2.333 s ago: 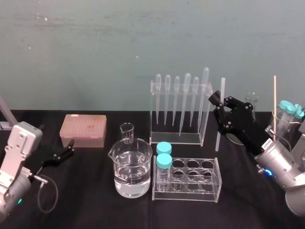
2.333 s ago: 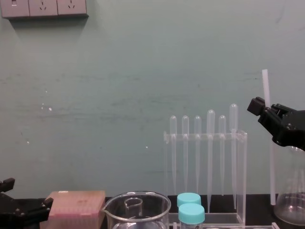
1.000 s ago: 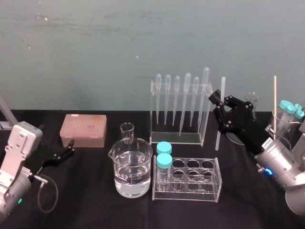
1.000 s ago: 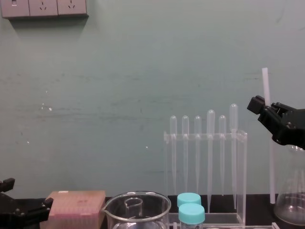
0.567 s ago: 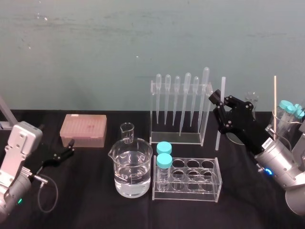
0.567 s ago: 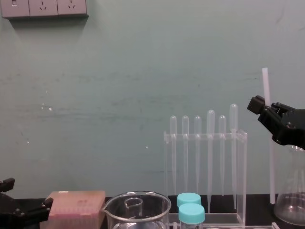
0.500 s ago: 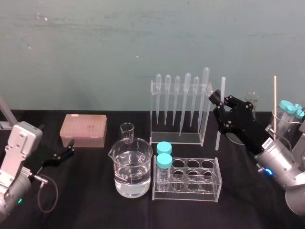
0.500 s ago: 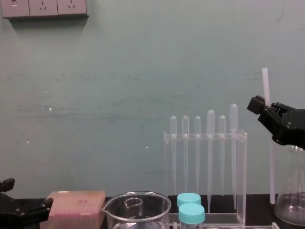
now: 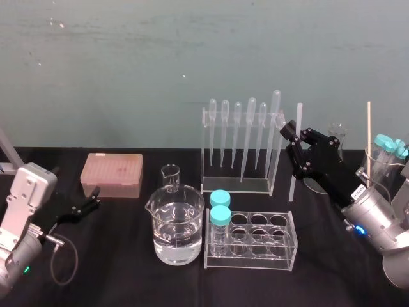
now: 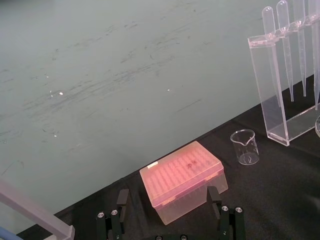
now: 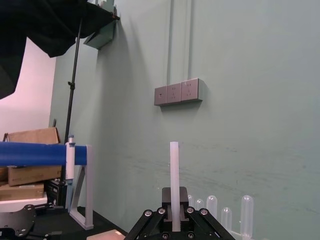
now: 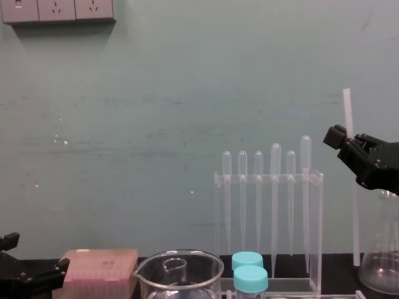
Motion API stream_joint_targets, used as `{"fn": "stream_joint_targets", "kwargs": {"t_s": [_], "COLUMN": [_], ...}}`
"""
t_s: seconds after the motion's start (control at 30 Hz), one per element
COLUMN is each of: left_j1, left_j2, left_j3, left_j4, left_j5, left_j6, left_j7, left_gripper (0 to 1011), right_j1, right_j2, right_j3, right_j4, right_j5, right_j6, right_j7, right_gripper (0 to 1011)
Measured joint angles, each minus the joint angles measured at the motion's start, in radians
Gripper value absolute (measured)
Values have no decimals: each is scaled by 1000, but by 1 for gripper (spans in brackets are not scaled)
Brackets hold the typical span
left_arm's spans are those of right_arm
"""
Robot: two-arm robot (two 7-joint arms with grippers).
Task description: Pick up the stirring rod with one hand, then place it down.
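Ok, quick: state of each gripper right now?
Left gripper: open, empty, parked left.
Right gripper: shut on the stirring rod, upright beside the pipette rack.

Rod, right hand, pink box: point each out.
rod (image 12: 355, 218), chest view, lower shaft below the hand.
right hand (image 9: 294, 137), head view, midway between its fingertips, shut on the rod.
pink box (image 9: 112, 167), head view, top face.

Even, diffuse light; soft shadows; little glare

Translucent, matt-white stirring rod (image 12: 355, 224); clear glossy acrylic rack (image 9: 235, 186); glossy glass beaker (image 9: 174, 225); matt black tablecloth (image 9: 115, 268).
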Motion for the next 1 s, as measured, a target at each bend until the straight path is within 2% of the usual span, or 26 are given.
{"fn": "stream_joint_targets", "kwargs": {"t_s": [1.0], "left_j1": [0], "left_j2": [0], "left_j3": [0], "left_j4": [0], "left_j5": [0], "left_j6": [0], "left_j7": [0], "left_gripper": [1000], "right_j1": [0], "right_j2": [0], "right_j3": [0], "right_j4": [0], "right_j5": [0], "right_j6": [0], "right_j7": [0], "right_gripper": [69]}}
